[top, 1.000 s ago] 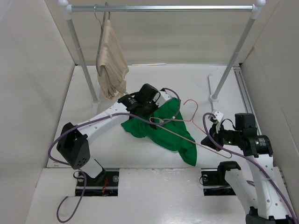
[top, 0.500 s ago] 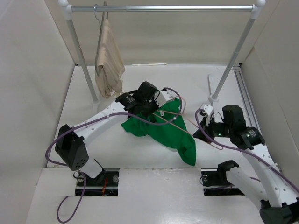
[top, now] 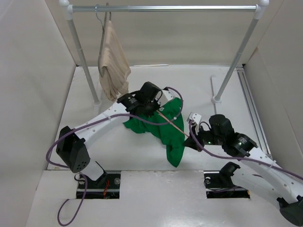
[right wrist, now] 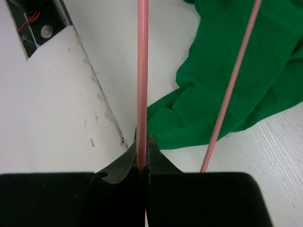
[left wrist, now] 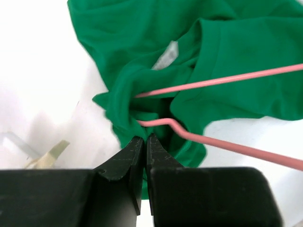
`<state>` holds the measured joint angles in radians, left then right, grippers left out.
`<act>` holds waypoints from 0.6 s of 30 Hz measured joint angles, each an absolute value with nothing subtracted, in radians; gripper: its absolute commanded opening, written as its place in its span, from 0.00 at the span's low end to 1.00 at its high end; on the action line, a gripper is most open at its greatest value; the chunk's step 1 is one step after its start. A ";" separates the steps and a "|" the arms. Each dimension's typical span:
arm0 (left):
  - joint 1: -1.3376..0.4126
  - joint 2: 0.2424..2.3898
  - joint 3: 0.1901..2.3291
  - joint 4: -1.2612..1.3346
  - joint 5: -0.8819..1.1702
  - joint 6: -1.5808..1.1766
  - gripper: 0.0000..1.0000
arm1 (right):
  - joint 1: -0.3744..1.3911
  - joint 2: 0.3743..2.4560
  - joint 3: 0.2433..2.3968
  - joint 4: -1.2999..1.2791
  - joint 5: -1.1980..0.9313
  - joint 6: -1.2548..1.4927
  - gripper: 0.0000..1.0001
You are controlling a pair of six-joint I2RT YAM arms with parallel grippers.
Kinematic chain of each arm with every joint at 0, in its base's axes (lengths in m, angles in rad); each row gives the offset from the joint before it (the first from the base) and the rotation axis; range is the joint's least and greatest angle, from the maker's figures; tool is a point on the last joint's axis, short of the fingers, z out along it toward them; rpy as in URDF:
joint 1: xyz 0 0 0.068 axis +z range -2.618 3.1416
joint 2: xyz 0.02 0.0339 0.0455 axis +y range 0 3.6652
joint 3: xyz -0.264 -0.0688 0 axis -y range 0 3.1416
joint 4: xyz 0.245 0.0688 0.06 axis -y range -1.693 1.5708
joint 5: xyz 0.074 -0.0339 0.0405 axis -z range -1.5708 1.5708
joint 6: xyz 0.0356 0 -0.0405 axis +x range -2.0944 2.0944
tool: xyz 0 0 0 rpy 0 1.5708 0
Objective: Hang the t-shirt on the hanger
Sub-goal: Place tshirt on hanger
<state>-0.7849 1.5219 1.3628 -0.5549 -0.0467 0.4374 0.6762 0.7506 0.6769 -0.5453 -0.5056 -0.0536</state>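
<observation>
Green t-shirt (top: 164,128) lay bunched on the white table (top: 118,151), about mid-table between the two arms. One end trailed toward the near edge. Pink wire hanger (top: 174,125) lay slantwise over the shirt, from the left arm's tool down toward the right arm's tool.

Left gripper (top: 155,109) sat at the far upper edge of the shirt. In the left wrist view its jaws were pressed together on a fold of green fabric, with no gap showing between the fingers (left wrist: 131,153). In that view two pink wire runs of the hanger crossed the cloth. One ran into a fold of the shirt, and the other bent just above the fingertips. A white label (left wrist: 165,56) showed on the fabric further out.

Right gripper (top: 191,142) sat just right of the shirt, well above the table. In the right wrist view its jaws were clamped on one straight pink wire of the hanger, which ran straight out from the fingertips. A second wire angled off to the right over the green cloth.

Behind, a clothes rail (top: 161,8) spanned the back. A beige garment (top: 112,66) hung from a grey wire hanger (top: 101,38) at its left end, well apart from the shirt. A purple cable (top: 94,125) ran along the left arm.
</observation>
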 measured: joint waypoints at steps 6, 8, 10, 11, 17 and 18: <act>-0.786 1.499 1.302 -0.524 -0.142 0.448 0.00 | 0.677 0.611 0.664 -0.588 -0.479 -0.001 0.00; -0.786 1.489 1.301 -0.517 -0.152 0.449 0.00 | 0.677 0.583 0.661 -0.602 -0.479 0.006 0.00; -0.786 1.480 1.301 -0.508 -0.154 0.449 0.00 | 0.677 0.576 0.656 -0.607 -0.482 0.009 0.00; -0.786 1.476 1.301 -0.505 -0.155 0.449 0.00 | 0.678 0.576 0.656 -0.615 -0.482 0.010 0.00; -0.786 1.474 1.302 -0.495 -0.165 0.464 0.00 | 0.682 0.567 0.656 -0.694 -0.484 0.012 0.00; -0.786 1.474 1.302 -0.495 -0.169 0.467 0.00 | 0.682 0.564 0.656 -0.704 -0.486 0.013 0.00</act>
<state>-0.7864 1.4738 1.3018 -0.4946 -0.1688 0.4667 0.6823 0.5636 0.6563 -0.7040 -0.4862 0.0128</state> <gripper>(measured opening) 0.014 0.050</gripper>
